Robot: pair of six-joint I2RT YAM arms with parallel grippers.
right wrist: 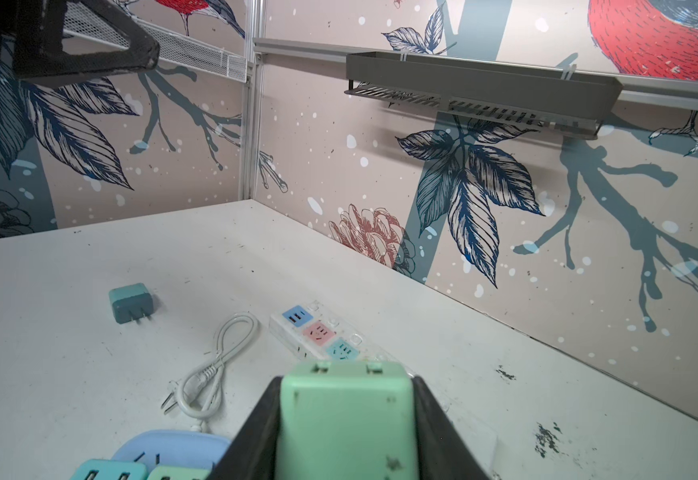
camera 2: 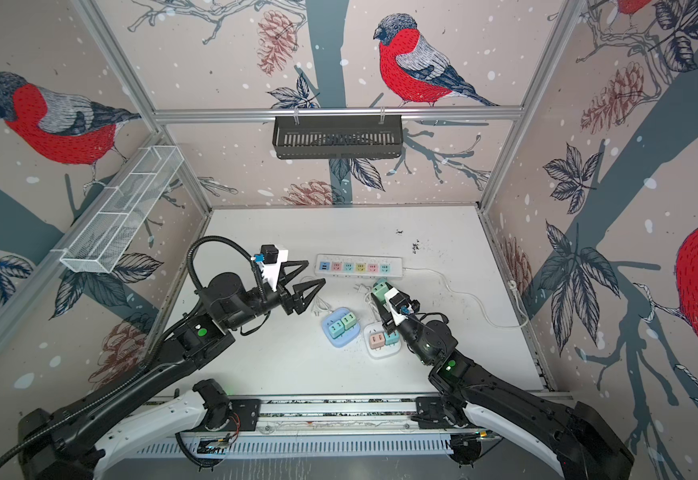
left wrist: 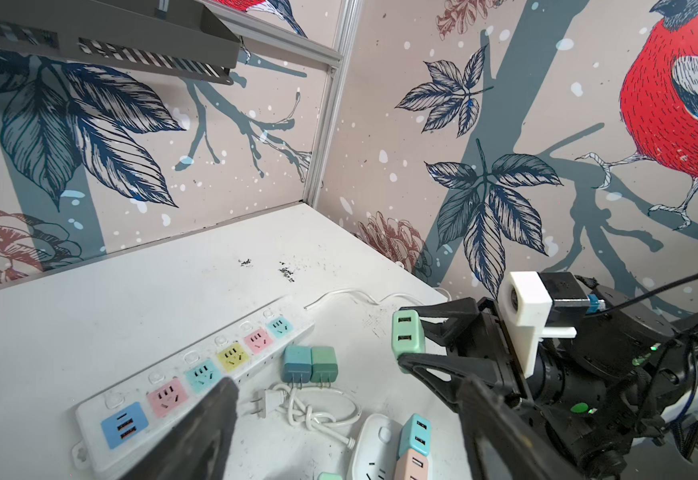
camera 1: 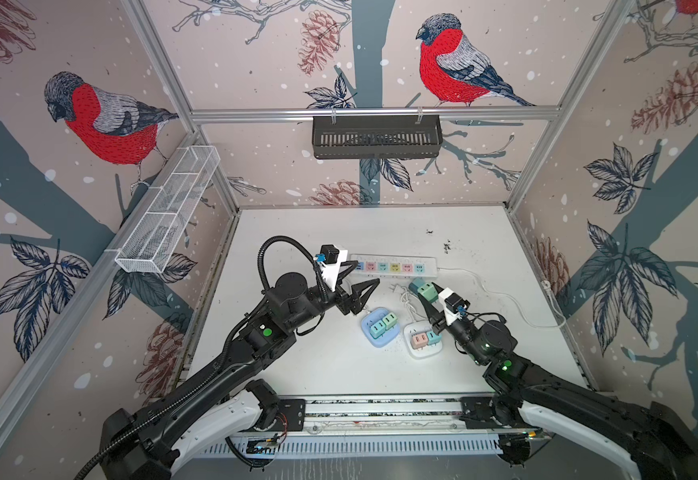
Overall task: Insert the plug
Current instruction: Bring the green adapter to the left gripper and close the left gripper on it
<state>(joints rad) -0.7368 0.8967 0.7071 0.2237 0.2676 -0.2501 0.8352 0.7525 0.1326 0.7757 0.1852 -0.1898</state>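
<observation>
My right gripper point(right wrist: 345, 386) is shut on a light green plug point(right wrist: 347, 424), held above the table with both black fingers against its sides. In both top views the plug point(camera 1: 427, 292) point(camera 2: 380, 289) hangs just in front of the white power strip point(camera 1: 393, 266) point(camera 2: 359, 266), which has several pastel sockets. The left wrist view shows the plug point(left wrist: 407, 338) from the side, USB ports facing out, clamped in the right gripper point(left wrist: 401, 336). My left gripper point(camera 1: 367, 272) point(left wrist: 347, 382) is open and empty, hovering near the strip's point(left wrist: 197, 374) blue end.
A teal plug point(left wrist: 297, 363) and a darker green one point(left wrist: 324, 363) lie by the strip. A knotted white cord with a plug point(left wrist: 262, 405) point(camera 1: 397, 289) lies nearby. A blue socket base point(camera 1: 380, 343) and a white one point(camera 1: 417, 353) each carry two plugs. The strip's cable point(camera 1: 505, 299) trails right.
</observation>
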